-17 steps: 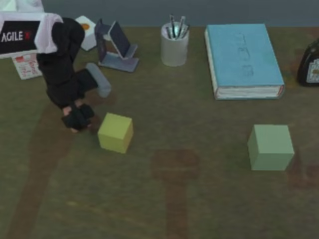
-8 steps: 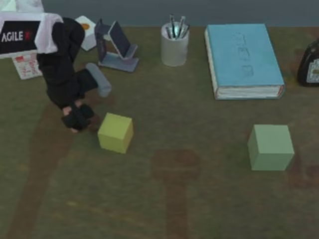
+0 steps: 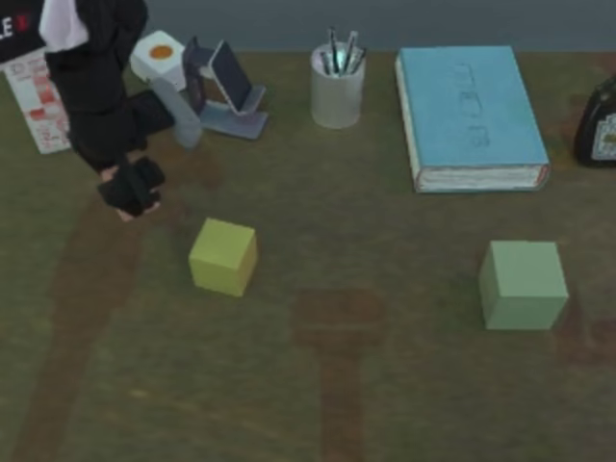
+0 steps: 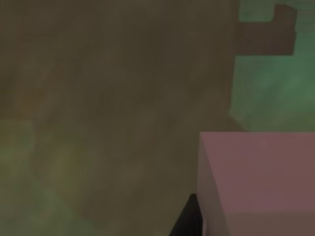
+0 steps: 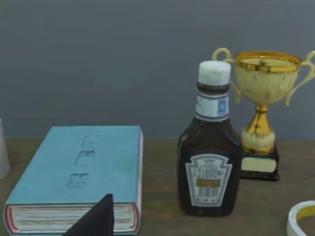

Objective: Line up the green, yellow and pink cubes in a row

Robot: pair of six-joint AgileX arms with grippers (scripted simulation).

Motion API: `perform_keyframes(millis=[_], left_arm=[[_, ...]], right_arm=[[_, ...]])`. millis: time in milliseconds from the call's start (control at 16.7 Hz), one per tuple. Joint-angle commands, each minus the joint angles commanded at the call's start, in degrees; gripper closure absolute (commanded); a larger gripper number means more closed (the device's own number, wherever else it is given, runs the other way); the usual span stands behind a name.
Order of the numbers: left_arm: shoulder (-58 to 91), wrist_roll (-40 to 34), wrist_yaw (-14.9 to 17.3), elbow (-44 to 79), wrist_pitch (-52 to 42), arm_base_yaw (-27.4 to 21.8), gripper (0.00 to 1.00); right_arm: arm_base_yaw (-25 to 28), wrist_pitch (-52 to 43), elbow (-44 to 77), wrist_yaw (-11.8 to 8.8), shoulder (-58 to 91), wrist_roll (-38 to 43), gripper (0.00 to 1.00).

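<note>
The yellow cube [image 3: 223, 256] sits left of the table's middle, and the larger green cube [image 3: 523, 284] rests at the right. My left gripper [image 3: 128, 192] hovers up and to the left of the yellow cube, apart from it. It is shut on the pink cube [image 4: 256, 177], which fills the near corner of the left wrist view beside one dark finger [image 4: 189, 219]. From above the gripper hides that cube almost wholly. My right arm is out of the top view; one finger [image 5: 96, 219] of its gripper shows, with nothing held.
Along the back edge stand a white box with an orange dot [image 3: 159, 56], a phone stand [image 3: 226, 91], a pen cup [image 3: 337, 87], a blue book [image 3: 472, 111] and a sauce bottle [image 5: 209, 147]. A trophy [image 5: 261, 108] stands behind the bottle.
My left gripper has risen and moved toward the back left, away from the yellow cube, carrying the pink cube. The yellow and green cubes have not moved.
</note>
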Motion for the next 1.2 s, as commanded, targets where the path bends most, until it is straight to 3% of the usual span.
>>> perform_keyframes(millis=[360,540,1200], left_arm=[[-0.4,0.0,0.0,0.6,-0.7,-0.4,1.00],[0.4,-0.9,0.0,2.2,-1.7,-4.2,1.00],[4.7,-9.3,0.3,13.2,-8.8,-38.0,1.00]], right_arm=[[0.0,0.0,0.0,0.0,0.0,0.0,0.00],[0.0,0.0,0.0,0.0,0.0,0.0,0.00],[0.0,0.0,0.0,0.0,0.0,0.0,0.00]])
